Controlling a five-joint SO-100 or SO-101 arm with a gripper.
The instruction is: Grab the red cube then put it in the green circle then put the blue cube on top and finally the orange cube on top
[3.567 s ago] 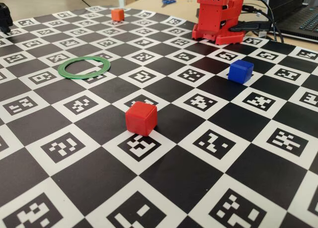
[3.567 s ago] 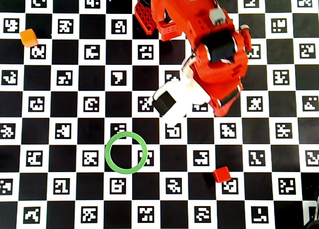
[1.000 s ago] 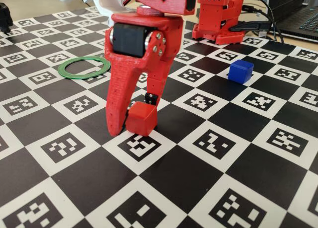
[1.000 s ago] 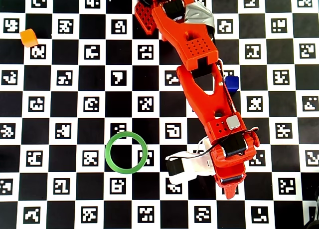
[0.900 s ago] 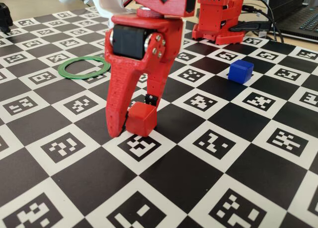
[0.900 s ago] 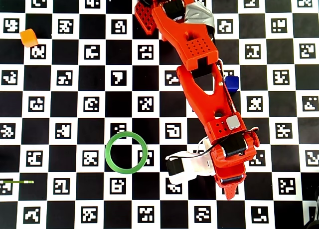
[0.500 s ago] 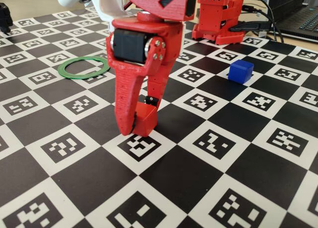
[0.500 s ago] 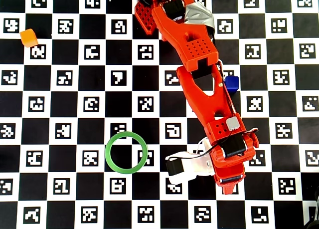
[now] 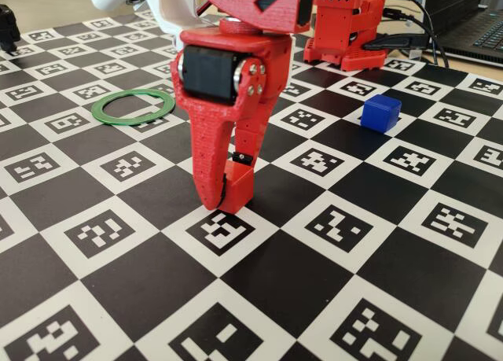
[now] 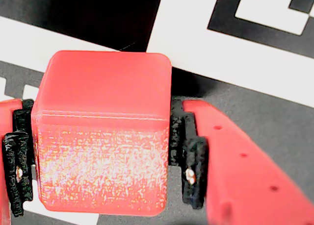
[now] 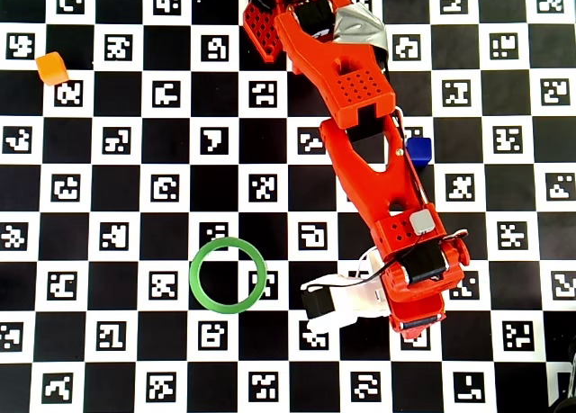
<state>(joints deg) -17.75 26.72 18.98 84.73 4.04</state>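
Gripper [image 9: 226, 197]: closed on red cube [image 10: 103, 137], pads touching both sides, cube on the board. Step, we judge: first grasp. Next: lift, carry to green circle [image 9: 133, 106].

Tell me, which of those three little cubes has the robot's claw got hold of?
The red cube. The gripper is pinched on its sides, while the blue cube and the orange cube sit apart on the checkered board, untouched.

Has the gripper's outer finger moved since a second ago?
Yes. In the fixed view the gripper has closed: its finger swung right toward the red cube, which sits on the same marker square.
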